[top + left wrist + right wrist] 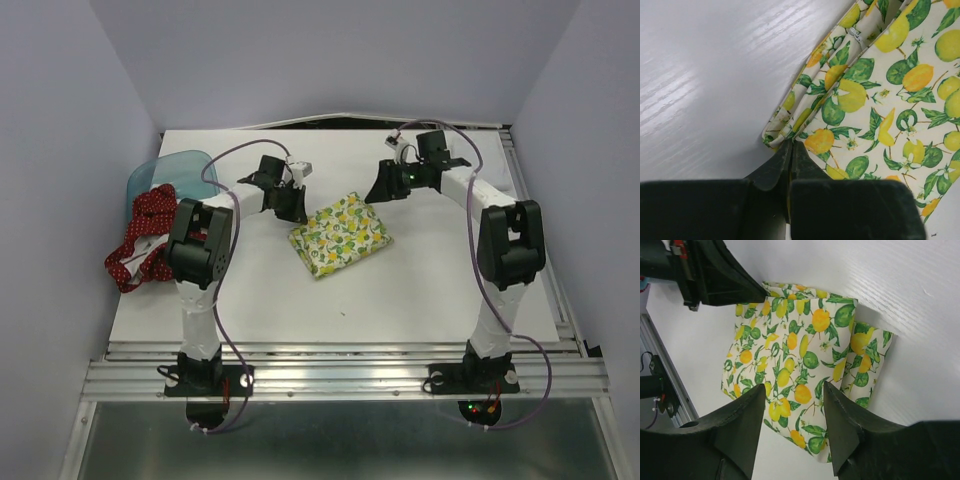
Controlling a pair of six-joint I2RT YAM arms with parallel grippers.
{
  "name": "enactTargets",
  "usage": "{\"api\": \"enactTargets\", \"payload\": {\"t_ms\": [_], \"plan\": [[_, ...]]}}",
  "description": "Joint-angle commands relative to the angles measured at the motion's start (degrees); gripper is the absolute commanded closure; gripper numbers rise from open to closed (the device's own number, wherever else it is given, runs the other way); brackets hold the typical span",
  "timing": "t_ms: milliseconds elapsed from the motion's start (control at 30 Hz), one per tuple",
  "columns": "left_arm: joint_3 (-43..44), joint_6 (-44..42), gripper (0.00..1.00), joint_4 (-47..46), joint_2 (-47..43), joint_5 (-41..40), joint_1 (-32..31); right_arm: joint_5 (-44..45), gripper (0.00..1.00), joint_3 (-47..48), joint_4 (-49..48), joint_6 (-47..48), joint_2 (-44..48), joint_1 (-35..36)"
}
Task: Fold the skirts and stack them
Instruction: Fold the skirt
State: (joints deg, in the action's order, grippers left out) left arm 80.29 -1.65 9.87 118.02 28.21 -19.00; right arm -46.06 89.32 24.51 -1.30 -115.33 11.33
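Far left of the lemon-print skirt point(340, 234) lies the red dotted skirt point(140, 240), nearer our left hand point(790, 146), closed together; our right hand point(794, 387) gapes.

lemon-print cream skirt point(340, 235), white-dotted red skirt point(152, 208)

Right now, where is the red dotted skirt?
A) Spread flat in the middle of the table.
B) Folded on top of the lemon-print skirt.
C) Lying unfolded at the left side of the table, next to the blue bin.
C: the red dotted skirt lies crumpled at the left edge of the table beside the blue bin, well apart from the folded lemon-print skirt in the middle.
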Motion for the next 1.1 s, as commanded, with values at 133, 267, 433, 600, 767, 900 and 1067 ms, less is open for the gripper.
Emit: {"api": "enactTargets", "payload": {"t_ms": [133, 267, 433, 600, 767, 900, 1067], "plan": [[0.7, 1.0, 1.0, -0.7, 1.0, -2.7, 1.3, -9.5, 0.53, -6.1, -10.4, -5.6, 7.8, 1.4], [0.9, 1.1, 1.0, -0.5, 1.7, -2.9, 1.4, -11.9, 0.54, -6.8, -10.8, -5.6, 3.0, 3.6], [1.3, 0.7, 1.0, -0.8, 2.7, -3.4, 1.5, -12.0, 0.53, -7.9, -18.9, -14.4, -4.9, 4.1], [3.2, -0.5, 1.0, -0.7, 4.3, -2.0, 2.4, -5.1, 0.55, -8.7, -22.2, -18.3, -10.0, 4.1], [15.4, -6.9, 0.9, 3.8, 8.1, -1.4, 2.9, 3.3, 0.55, -17.3, -27.9, -22.8, -7.9, 4.1], [23.9, -7.8, 0.62, 8.3, 8.6, 0.0, 3.3, 5.9, 0.55, -21.2, -28.6, -23.5, -5.7, 4.1], [15.3, -2.4, 0.54, 0.8, -1.8, 9.0, 6.0, 1.9, 0.5, -20.1, -30.0, -25.9, -1.4, 4.1]]}}
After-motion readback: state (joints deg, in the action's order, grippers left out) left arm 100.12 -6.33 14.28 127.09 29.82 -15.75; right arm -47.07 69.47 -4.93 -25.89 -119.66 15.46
